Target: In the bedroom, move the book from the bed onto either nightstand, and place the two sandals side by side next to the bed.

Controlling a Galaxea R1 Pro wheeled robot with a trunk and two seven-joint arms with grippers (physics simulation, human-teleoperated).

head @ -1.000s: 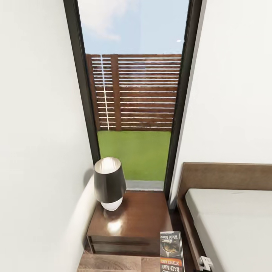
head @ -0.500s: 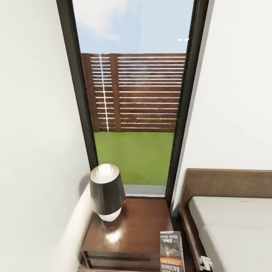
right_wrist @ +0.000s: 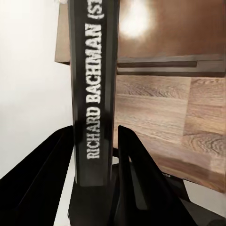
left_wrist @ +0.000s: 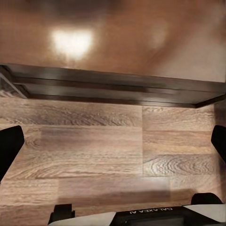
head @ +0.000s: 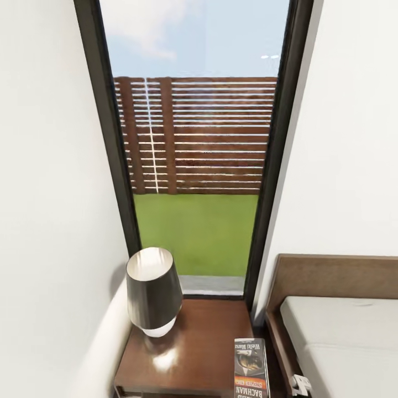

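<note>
Fingers (right_wrist: 52, 165) of my right gripper (right_wrist: 94, 160) clamp the one dark paperback book (head: 251, 367), held above the glossy brown wooden nightstand's (head: 204, 354) near right corner. One black-shaded lamp (head: 153, 291) occupies its far left corner. My left gripper (left_wrist: 113, 141) is spread wide over plank floor (left_wrist: 94, 150).

A dark-shaded lamp (head: 153, 293) stands before slatted fence (head: 199, 135) and lawn (head: 196, 232).
</note>
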